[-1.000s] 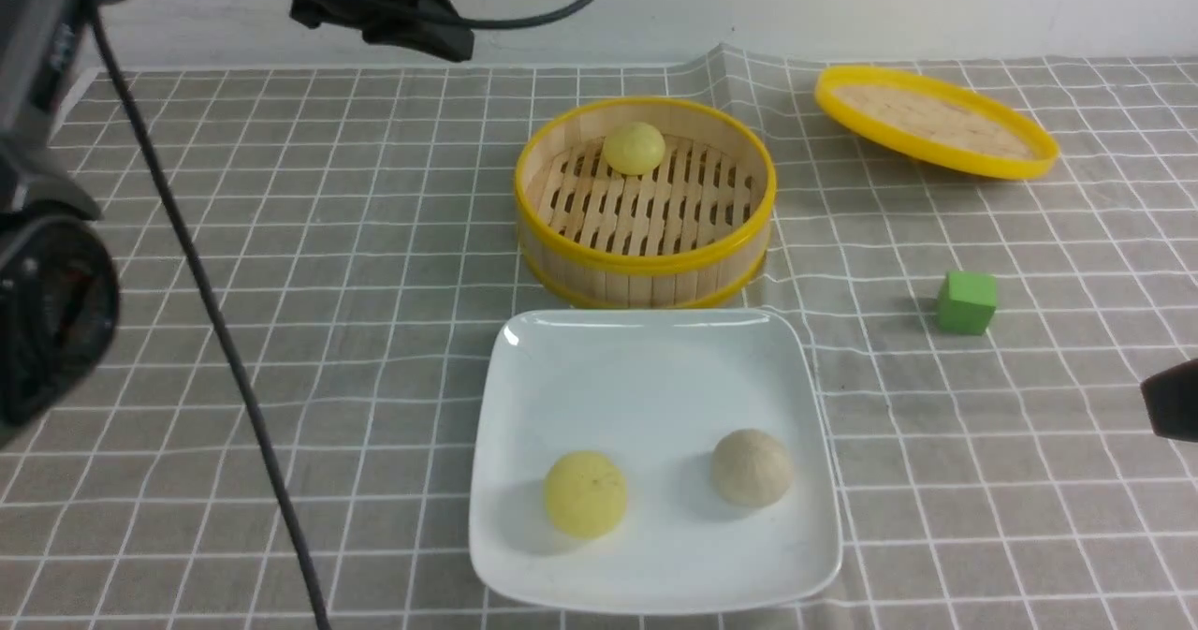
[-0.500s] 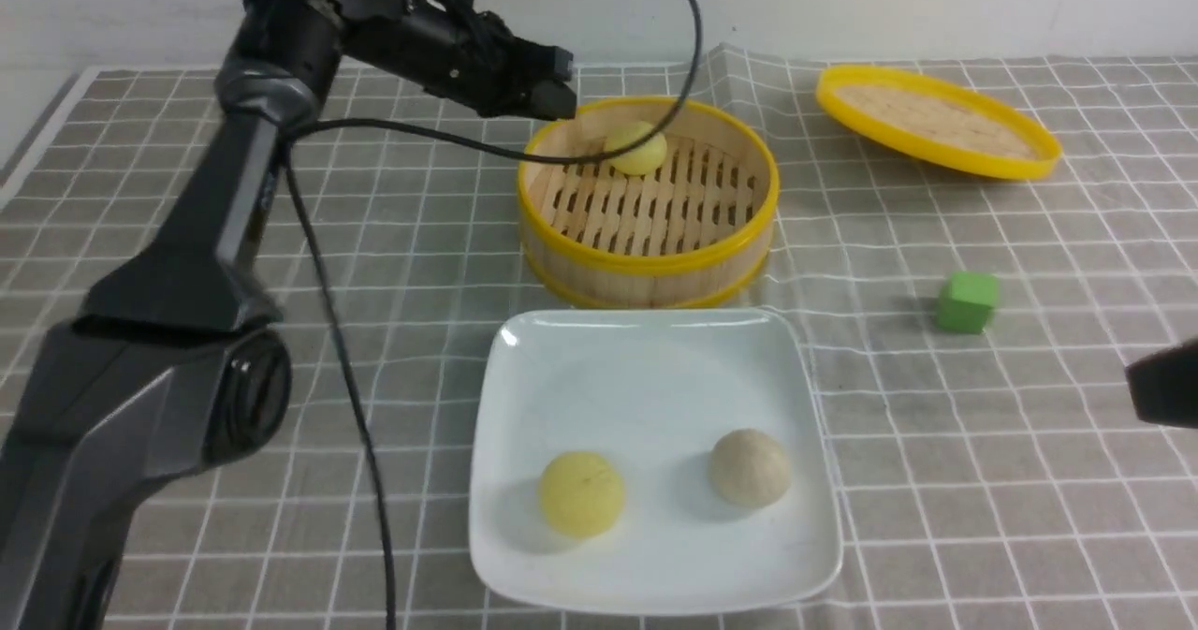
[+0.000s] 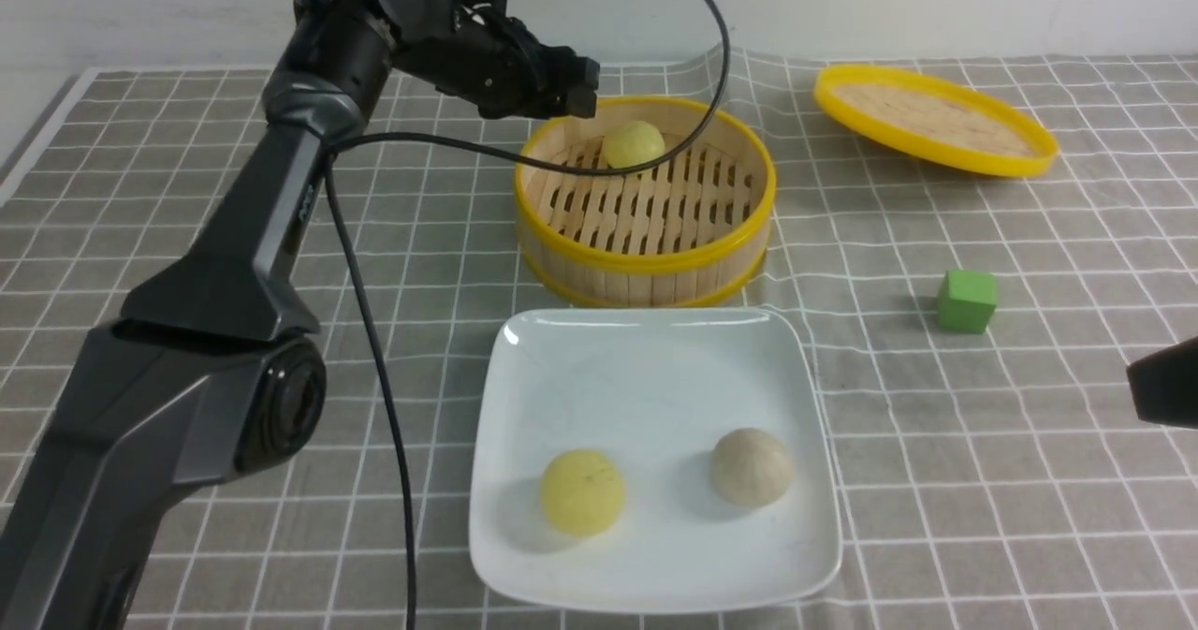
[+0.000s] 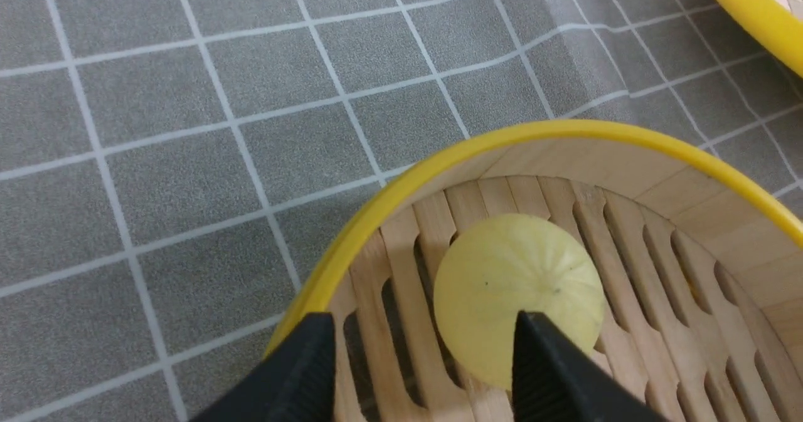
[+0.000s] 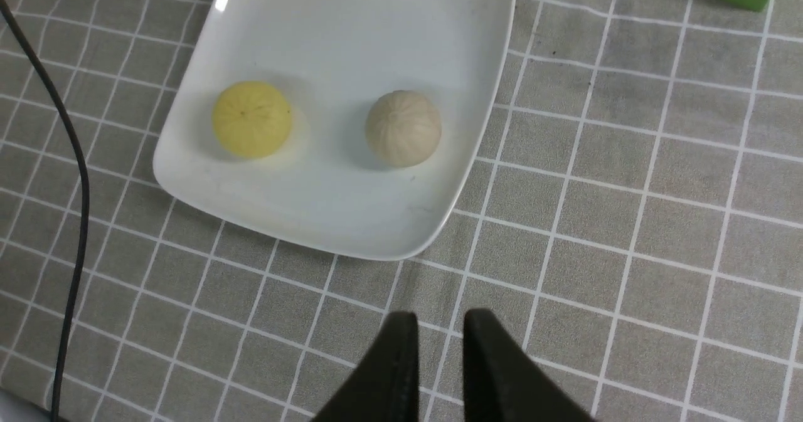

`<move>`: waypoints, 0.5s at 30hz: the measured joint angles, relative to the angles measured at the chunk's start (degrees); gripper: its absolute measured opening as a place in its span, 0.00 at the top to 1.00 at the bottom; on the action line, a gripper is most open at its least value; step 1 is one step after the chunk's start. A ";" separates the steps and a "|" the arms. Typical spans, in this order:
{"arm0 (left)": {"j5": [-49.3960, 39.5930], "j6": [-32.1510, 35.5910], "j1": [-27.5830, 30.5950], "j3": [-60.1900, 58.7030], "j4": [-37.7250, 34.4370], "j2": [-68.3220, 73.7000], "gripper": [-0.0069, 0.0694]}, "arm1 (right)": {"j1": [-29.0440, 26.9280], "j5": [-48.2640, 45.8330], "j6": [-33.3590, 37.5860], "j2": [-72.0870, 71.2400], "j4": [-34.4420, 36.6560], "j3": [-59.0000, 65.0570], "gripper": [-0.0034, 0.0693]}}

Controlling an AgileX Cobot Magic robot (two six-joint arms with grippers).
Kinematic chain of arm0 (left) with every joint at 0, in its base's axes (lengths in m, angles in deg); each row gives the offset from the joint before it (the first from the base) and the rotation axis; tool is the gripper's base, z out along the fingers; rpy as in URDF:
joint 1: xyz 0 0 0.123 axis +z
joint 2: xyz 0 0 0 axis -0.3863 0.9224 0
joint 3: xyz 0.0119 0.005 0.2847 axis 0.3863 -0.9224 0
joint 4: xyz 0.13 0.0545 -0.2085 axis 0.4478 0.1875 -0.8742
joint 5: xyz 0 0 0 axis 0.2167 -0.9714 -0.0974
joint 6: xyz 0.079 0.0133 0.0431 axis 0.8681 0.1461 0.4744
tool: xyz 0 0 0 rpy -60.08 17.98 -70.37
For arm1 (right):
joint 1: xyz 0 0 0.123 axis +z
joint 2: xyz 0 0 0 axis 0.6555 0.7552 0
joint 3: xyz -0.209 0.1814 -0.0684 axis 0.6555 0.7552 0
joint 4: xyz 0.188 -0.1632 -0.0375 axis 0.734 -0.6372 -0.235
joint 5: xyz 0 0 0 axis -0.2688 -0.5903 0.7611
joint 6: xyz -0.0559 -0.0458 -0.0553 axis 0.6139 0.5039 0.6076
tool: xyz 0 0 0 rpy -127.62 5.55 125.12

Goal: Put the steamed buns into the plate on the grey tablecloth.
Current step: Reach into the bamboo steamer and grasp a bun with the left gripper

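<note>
Swung in since a second ago, the left gripper (image 4: 420, 325) gapes wide, empty, ready to straddle the last bun (image 4: 502, 278). Beside the plate (image 3: 646, 377) the right gripper (image 5: 440, 315) idles barely parted, empty. A yellow bun (image 3: 581, 491) and a beige bun (image 3: 751, 466) rest on the plate, while the last bun sits beyond it in the steamer (image 3: 646, 265).

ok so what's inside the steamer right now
One pale yellow bun sits on the slatted floor of the steamer, near the far wall; the other visible slats are bare. The near wall hides the floor strip just behind it.
</note>
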 joint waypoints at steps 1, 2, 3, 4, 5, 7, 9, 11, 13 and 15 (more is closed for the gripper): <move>0.00 0.00 0.00 0.00 -0.56 0.21 0.39 | 0.00 0.00 0.00 0.05 0.00 0.00 0.77; 0.00 0.00 0.00 0.00 -1.53 0.47 0.40 | 0.00 0.00 -0.03 0.19 0.00 0.00 0.77; 0.00 0.00 0.00 0.00 -1.79 0.66 0.40 | 0.00 0.00 -0.03 0.28 0.00 0.00 0.77; -0.05 0.00 0.00 0.00 -2.27 0.87 0.41 | 0.00 0.00 -0.07 0.41 0.00 0.00 0.77; -0.22 -0.13 0.00 0.00 -2.84 1.11 0.42 | 0.00 0.01 -0.15 0.48 0.00 0.00 0.77; -0.46 -1.06 0.25 0.00 -5.80 1.70 0.44 | 0.00 0.20 -0.26 0.48 0.00 0.00 0.76; -0.51 -1.22 0.54 0.00 -7.60 2.10 0.45 | 0.00 0.42 -0.26 0.48 0.00 0.00 0.76; -0.58 -1.37 1.20 0.00 -12.59 3.39 0.46 | 0.00 0.96 -0.31 0.48 0.00 0.11 0.76; -0.58 -1.10 1.73 0.00 -16.30 5.00 0.46 | 0.00 1.69 -0.38 0.48 0.00 0.18 0.75; -0.62 0.16 2.13 0.00 -20.01 6.39 0.46 | 0.00 1.99 -0.43 0.48 0.00 0.30 0.75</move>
